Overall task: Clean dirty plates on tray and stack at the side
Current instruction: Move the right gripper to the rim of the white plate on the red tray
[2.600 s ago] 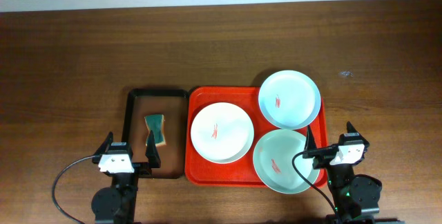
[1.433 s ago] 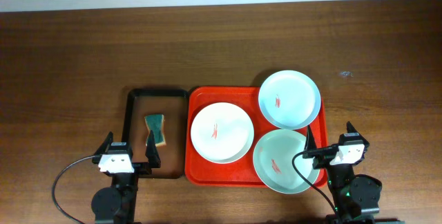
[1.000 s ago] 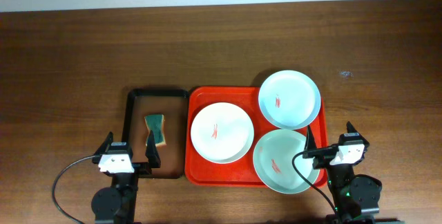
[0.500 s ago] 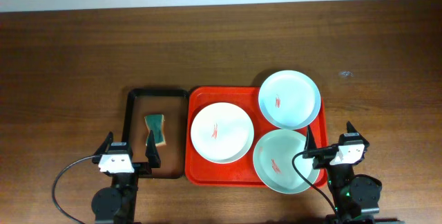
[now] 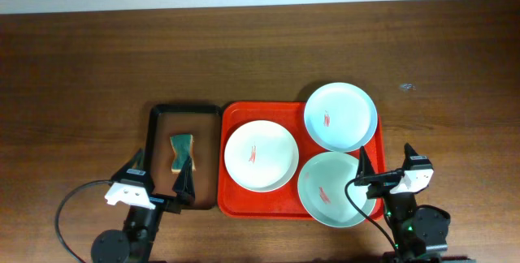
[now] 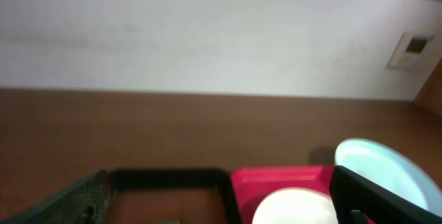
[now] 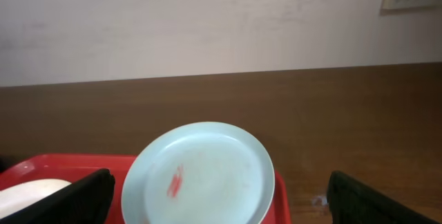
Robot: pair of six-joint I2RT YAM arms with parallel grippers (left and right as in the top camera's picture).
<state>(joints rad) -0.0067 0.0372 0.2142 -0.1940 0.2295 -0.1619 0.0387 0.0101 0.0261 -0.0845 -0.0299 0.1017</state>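
Observation:
Three dirty plates lie on the red tray point(image 5: 231, 117), each with red smears at its centre: a white one point(image 5: 260, 156) on the left, a pale mint one point(image 5: 340, 116) at the back right, and another mint one point(image 5: 327, 188) at the front right. My left gripper point(image 5: 161, 167) is open above the near end of the black tray point(image 5: 153, 133), holding nothing. Equally open and holding nothing, my right gripper point(image 5: 385, 153) hangs by the tray's front right corner. In the right wrist view the back plate point(image 7: 207, 172) lies ahead between the open fingers point(image 7: 69, 196).
A green and tan sponge point(image 5: 179, 149) lies in the black tray, left of the red tray. The left wrist view shows the black tray's far rim point(image 6: 166, 178), the red tray point(image 6: 276, 179) and a pale wall behind. Bare brown table point(image 5: 244, 44) surrounds both trays.
My left arm has risen and swung a little, so its gripper now sits higher over the black tray's near end. The right arm, plates and sponge have not moved.

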